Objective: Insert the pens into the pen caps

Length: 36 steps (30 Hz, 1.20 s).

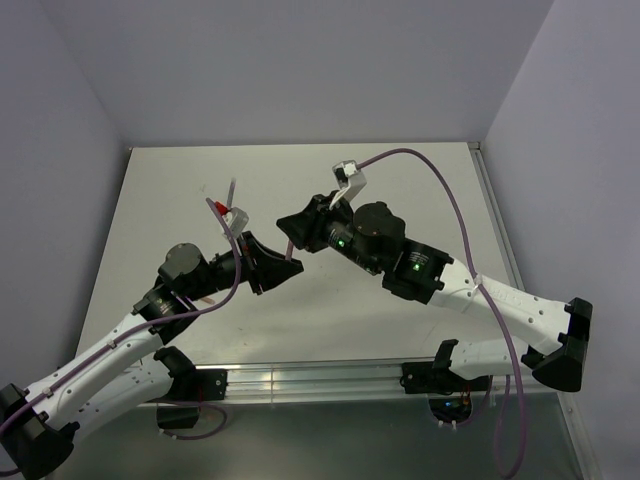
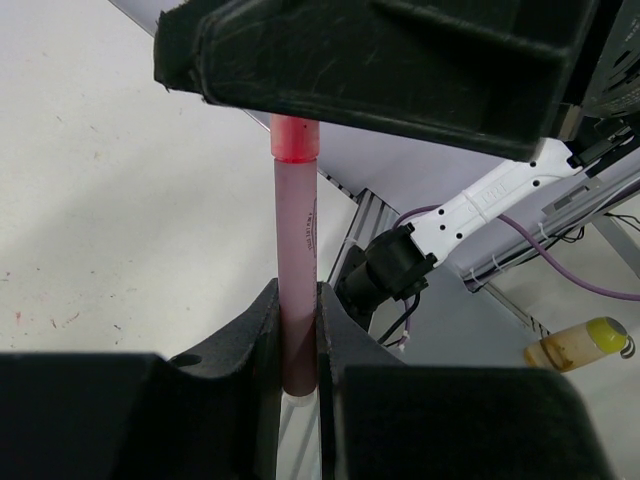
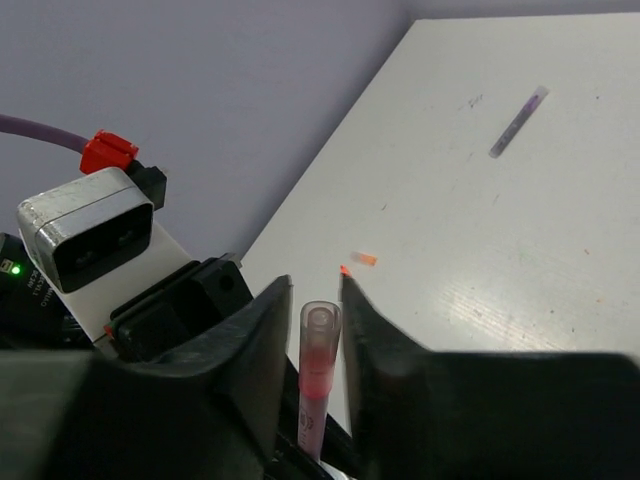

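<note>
- Black left pincer [image 2: 298, 292] is clamped on a pale pink pen [image 2: 297, 230], held up off the table [image 2: 100, 200].
- The pen's red end reaches a pale pen cap [image 3: 320, 340] between the fingers of the right pincer [image 3: 315, 282]; I cannot tell whether they squeeze it.
- Farther out, a greyish pen [image 3: 518, 122] lies on the table.

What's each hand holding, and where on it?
Left hand pinches the pinkish-red pen by its lower barrel. Right hand is closing on the translucent pink cap from its sides, open end free.
</note>
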### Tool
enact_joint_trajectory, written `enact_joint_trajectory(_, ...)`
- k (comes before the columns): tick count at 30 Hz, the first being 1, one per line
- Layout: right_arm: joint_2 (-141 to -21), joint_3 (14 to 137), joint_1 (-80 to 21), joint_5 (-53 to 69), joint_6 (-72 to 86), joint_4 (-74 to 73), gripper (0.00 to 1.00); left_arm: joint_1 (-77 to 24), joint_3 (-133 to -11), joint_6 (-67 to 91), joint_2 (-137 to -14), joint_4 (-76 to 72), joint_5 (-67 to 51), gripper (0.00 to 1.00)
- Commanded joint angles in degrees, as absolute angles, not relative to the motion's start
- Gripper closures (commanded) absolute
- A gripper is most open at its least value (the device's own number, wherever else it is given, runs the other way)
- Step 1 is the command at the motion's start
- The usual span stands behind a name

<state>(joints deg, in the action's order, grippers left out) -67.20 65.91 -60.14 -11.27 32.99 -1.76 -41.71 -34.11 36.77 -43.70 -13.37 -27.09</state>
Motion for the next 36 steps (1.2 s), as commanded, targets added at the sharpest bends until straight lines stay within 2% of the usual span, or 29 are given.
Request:
enact_joint_trajectory(1, -66.8, 68.1, -60.4, -11.9, 32.8, -1.4, 0.7, -42.0, -36.5, 35.5, -42.9, -14.8, -27.2, 1.0)
enact_joint_trajectory(3, -66.7, 68.2, -60.4, -12.2, 32.8, -1.9, 0.8, -42.0, -36.5, 35.5, -42.8, -14.9, -27.2, 0.99)
enact_joint_trajectory(4, -67.0, 68.4, -60.4, -12.1, 32.7, -2.3, 0.91, -42.0, -36.3, 35.5, -42.7, -14.9, -27.1, 1.0)
enact_joint_trajectory(6, -67.2, 69.0, -60.4, -12.1, 32.6, -3.2, 1.0, -42.0, -36.3, 35.6, -42.6, -15.0, -27.0, 1.0)
enact_joint_trajectory(36, -66.0, 59.9, -66.0, -9.4, 33.0, -3.5, 1.0, -42.0, -48.2, 30.7, -47.0, -12.7, -19.3, 1.0)
